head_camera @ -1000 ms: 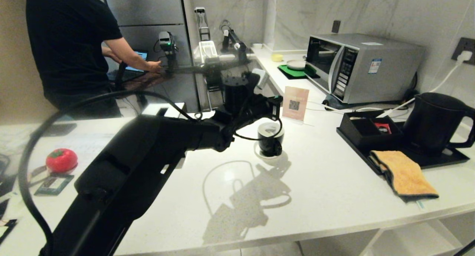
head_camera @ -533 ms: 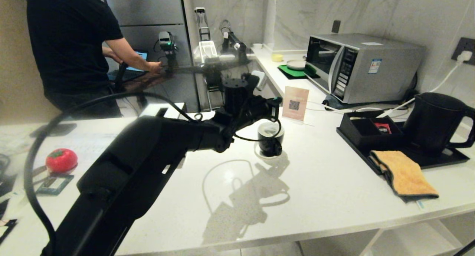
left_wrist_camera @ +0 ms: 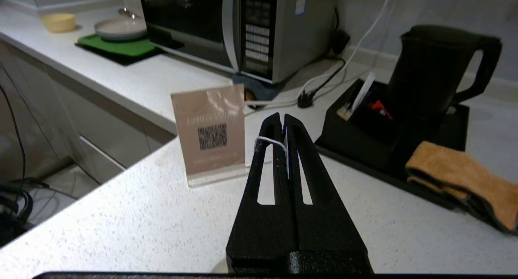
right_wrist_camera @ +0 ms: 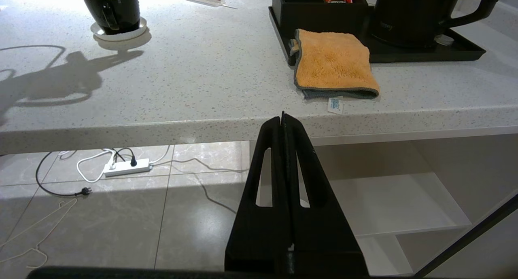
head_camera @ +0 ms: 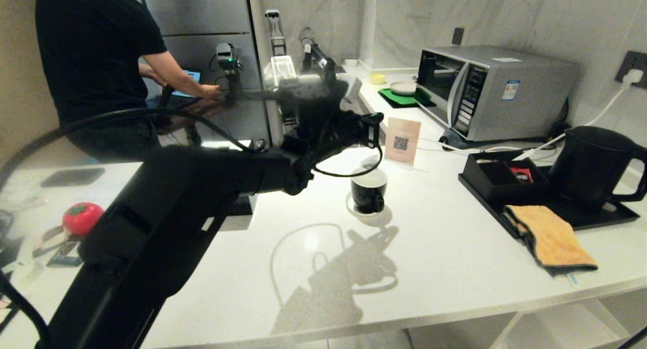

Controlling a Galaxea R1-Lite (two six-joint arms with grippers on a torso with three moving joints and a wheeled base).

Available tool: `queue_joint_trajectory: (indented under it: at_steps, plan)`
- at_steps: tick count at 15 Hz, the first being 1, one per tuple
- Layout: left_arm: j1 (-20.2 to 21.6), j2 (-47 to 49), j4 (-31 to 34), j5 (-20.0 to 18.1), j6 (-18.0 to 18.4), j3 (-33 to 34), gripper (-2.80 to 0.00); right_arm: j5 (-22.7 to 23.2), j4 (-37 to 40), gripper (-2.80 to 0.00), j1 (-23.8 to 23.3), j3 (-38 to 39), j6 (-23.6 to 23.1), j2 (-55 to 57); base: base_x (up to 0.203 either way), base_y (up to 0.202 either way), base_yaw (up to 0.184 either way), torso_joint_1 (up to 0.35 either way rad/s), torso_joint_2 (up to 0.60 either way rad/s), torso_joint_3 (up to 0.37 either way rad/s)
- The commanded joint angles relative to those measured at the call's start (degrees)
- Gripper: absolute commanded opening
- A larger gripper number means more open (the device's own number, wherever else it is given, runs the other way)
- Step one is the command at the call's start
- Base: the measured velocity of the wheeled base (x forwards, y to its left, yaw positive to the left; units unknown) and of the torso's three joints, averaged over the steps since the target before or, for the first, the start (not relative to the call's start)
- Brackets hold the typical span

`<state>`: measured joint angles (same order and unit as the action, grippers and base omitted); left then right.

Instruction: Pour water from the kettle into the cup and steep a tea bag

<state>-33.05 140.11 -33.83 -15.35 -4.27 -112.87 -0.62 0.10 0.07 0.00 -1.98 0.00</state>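
Jaws of the left gripper (left_wrist_camera: 282,121) are clenched on a thin white string (left_wrist_camera: 270,141), seen looped across the tips in the left wrist view only; the head view shows the black arm reaching over the bench (head_camera: 445,268), with the gripper above the cup (head_camera: 368,191). What hangs from the string cannot be made out in any view.

Jaws of the right gripper (right_wrist_camera: 282,119) are pressed together on nothing. That arm is held higher than the bench top, just off its edge, over the tiled floor (right_wrist_camera: 121,214) and is outside the head view.

Cup: small, black, white inside, on a white saucer (head_camera: 354,209), near bench centre in the head view. The right wrist view shows its outside and saucer only; the left wrist view does not show it.

Kettle (head_camera: 591,167): tall, black, at 3 o'clock from the cup, well apart, standing on a black tray (head_camera: 601,217). Its handle points away from the cup.

Orange cloth (head_camera: 548,235): draped over the tray's near edge onto the bench. The right wrist view shows its label hanging at the bench edge.

Card with a square code (left_wrist_camera: 210,133): upright at 1 o'clock from the cup.

Microwave (head_camera: 485,91): at 1 o'clock, further back.

Person in a black shirt (head_camera: 91,60): at 10 o'clock, head view only.
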Motion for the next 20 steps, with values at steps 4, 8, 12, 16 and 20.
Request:
queue_joint_trajectory:
  at_steps: [4,8,12,16,20]
  plan:
    - [0.4,-3.4,-0.2,-0.2,0.0,0.1,-2.8,0.0,0.0,-2.8,0.0,0.0,0.0,0.1,0.0,0.0,0.0,0.0,0.0,0.0]
    - [0.4,-3.5,-0.4,-0.2,0.0,0.5,-2.8,0.0,0.0,-2.8,0.0,0.0,0.0,0.1,0.0,0.0,0.0,0.0,0.0,0.0]
    - [0.9,-2.9,-0.1,-0.1,0.0,0.7,-2.8,0.0,0.0,-2.8,0.0,0.0,0.0,0.1,0.0,0.0,0.0,0.0,0.0,0.0]
    - [1.2,-2.1,0.1,-0.2,0.0,1.7,-2.8,0.0,0.0,-2.8,0.0,0.0,0.0,0.1,0.0,0.0,0.0,0.0,0.0,0.0]
    - [1.1,-1.5,0.1,-0.2,0.0,2.3,-2.8,0.0,0.0,-2.8,0.0,0.0,0.0,0.1,0.0,0.0,0.0,0.0,0.0,0.0]
